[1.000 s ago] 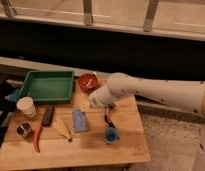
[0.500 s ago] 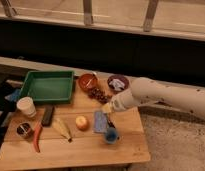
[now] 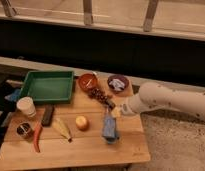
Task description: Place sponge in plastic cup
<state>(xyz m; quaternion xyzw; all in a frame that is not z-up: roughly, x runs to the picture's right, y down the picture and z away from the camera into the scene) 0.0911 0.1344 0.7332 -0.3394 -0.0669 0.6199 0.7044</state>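
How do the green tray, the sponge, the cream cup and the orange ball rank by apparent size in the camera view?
1. green tray
2. sponge, upright over the plastic cup, below the hand
3. cream cup
4. orange ball

The cup and ball look close, so their order is unsure.

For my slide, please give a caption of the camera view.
Robot claw holding the sponge over the plastic cup on the wooden table.
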